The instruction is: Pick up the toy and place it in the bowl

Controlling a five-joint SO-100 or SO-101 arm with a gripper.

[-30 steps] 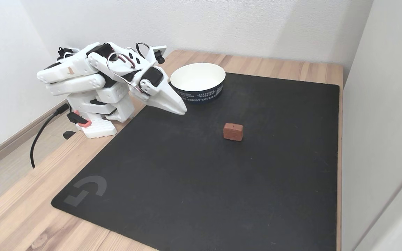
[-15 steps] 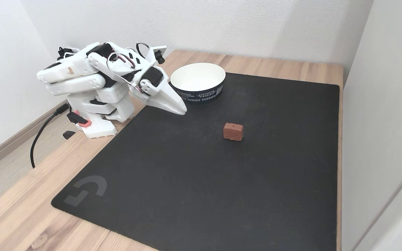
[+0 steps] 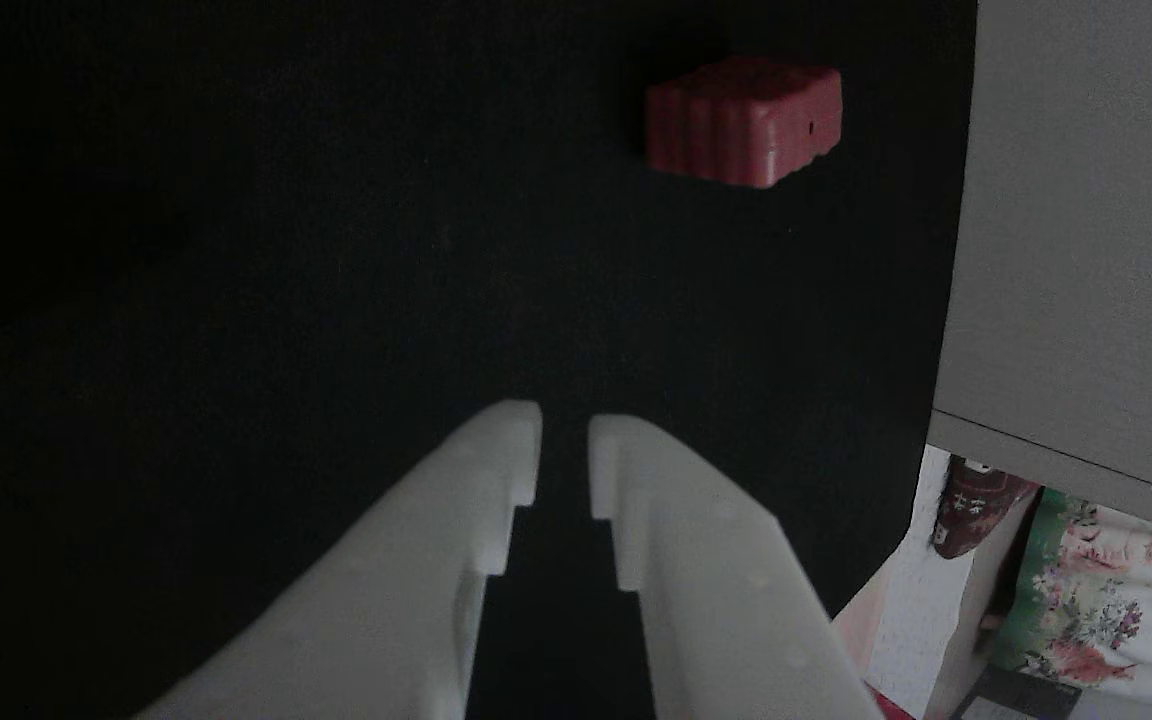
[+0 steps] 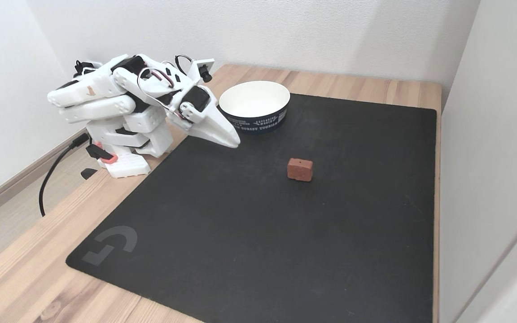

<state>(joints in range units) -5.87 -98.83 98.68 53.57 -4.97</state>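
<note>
Right now your path across the black mat (image 4: pixel 249 233) lies bare between the gripper (image 4: pixel 234 142) and the toy (image 4: pixel 300 169), with the bowl (image 4: pixel 255 106) standing just behind the fingertips at the mat's far edge. Your gripper hangs low over the mat with its jaws nearly together, only a thin slit between them in the other view, holding nothing; the toy (image 3: pixel 744 120) rests on the mat well apart, ahead and to the right there. Underneath you have a wooden table (image 4: pixel 25 273) set against pale walls (image 4: pixel 330 31).
</note>
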